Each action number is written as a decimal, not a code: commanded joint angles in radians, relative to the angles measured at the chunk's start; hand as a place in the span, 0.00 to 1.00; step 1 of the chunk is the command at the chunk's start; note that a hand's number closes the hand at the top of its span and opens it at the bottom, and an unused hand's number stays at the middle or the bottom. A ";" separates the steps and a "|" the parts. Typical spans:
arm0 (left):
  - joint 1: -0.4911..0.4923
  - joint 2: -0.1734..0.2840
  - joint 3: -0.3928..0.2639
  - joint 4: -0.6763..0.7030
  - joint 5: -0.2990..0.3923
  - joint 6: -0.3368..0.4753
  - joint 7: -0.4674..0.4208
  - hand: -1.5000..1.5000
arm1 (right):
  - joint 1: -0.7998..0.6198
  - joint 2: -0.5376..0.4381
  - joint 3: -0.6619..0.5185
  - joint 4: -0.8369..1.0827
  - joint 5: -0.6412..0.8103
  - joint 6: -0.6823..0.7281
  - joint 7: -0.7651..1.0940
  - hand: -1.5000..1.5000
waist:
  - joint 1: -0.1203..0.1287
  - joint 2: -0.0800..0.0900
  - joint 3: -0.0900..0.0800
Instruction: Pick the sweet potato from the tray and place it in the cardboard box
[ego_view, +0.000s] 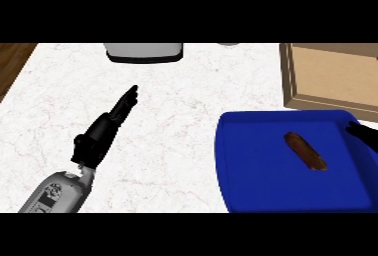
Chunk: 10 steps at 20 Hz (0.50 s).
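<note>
**Closing in on the sweet potato**

We are looking at the sweet potato (306, 151) lying untouched on the blue tray (251, 190), slightly right of its middle. Our right hand (363, 135) is showing only as a dark tip at the tray's right edge, holding nothing; we cannot tell how its fingers are set. Our left hand (107, 127) is resting over the marble counter (177, 100), fingers straight, empty. We judge the reach is in hand: next, curling around the potato, then lifting toward the cardboard box (332, 75) just beyond the tray.
</note>
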 joint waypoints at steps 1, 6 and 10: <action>0.009 -0.047 -0.008 0.032 -0.038 -0.013 -0.021 0.50 | -0.113 0.040 -0.010 0.011 -0.058 0.119 0.132 0.00 | 0.017 0.004 0.001; 0.036 -0.018 0.064 -0.055 -0.039 -0.065 0.029 0.50 | -0.091 0.203 0.072 0.036 0.109 0.079 0.128 0.00 | 0.015 0.002 0.002; 0.014 -0.077 0.076 0.010 -0.069 -0.067 0.023 0.50 | -0.177 0.270 0.114 0.154 0.204 0.106 0.116 0.00 | 0.016 0.003 0.001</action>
